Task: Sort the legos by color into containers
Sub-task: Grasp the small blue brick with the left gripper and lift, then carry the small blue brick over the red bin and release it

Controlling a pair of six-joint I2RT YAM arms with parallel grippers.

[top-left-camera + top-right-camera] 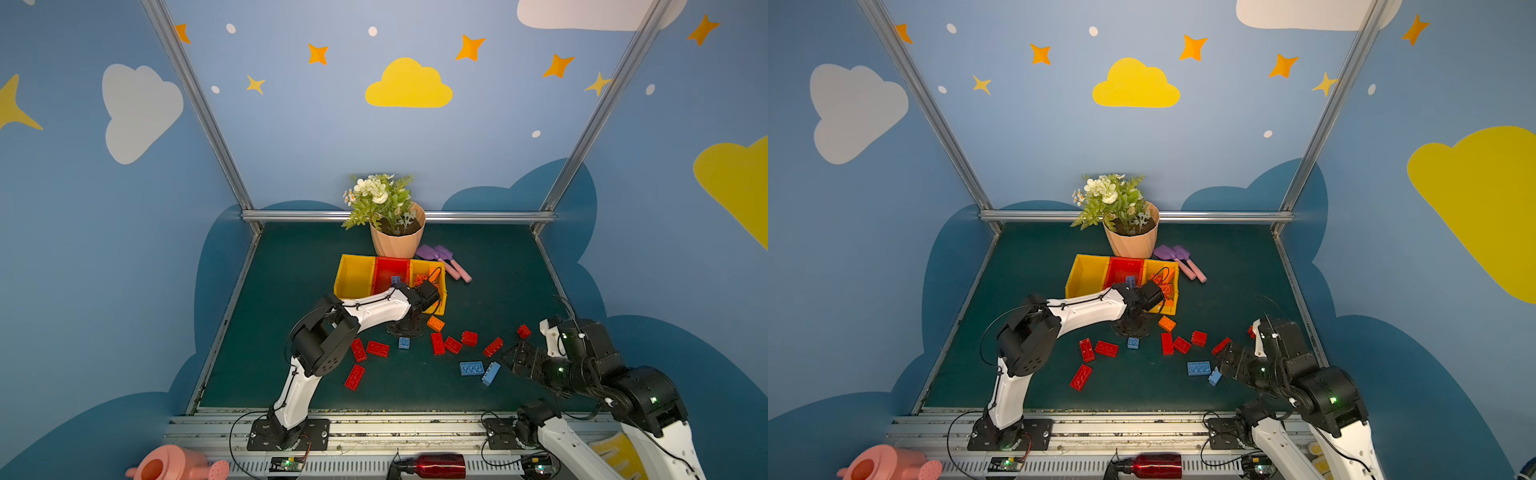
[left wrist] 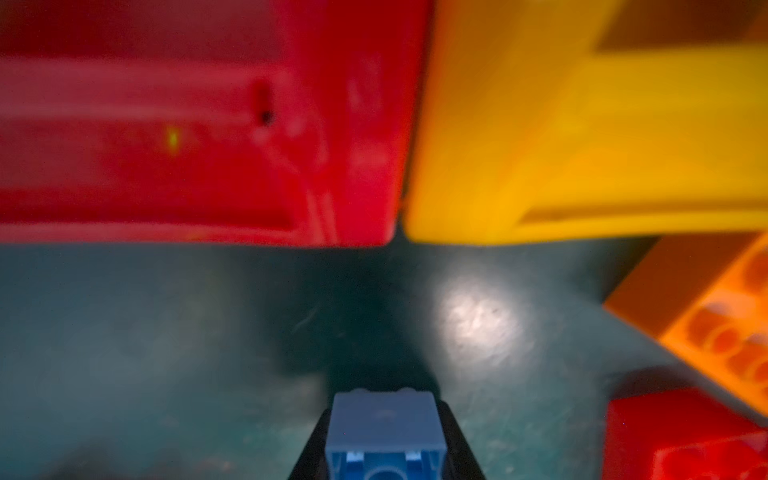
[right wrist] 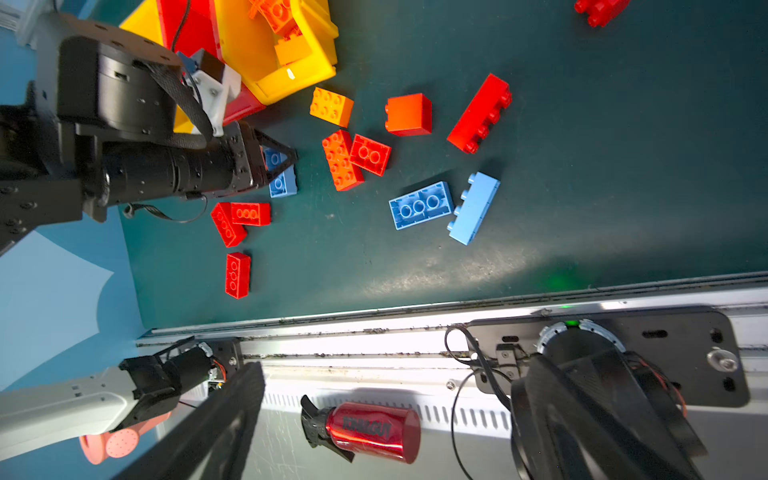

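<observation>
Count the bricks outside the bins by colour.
red bricks: 8
light blue bricks: 3, one held in the jaws of the left gripper
orange brick: 1
Total: 12

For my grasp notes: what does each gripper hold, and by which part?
Left gripper: small light blue plastic brick, pinched by two opposite side walls. Right gripper: open, nothing.

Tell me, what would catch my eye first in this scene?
Three bins stand in a row on the table, yellow, red, yellow, with a flower pot right behind them. In front of them, red bricks and blue bricks lie scattered. The left gripper is shut on a small blue brick just before the bins.
</observation>
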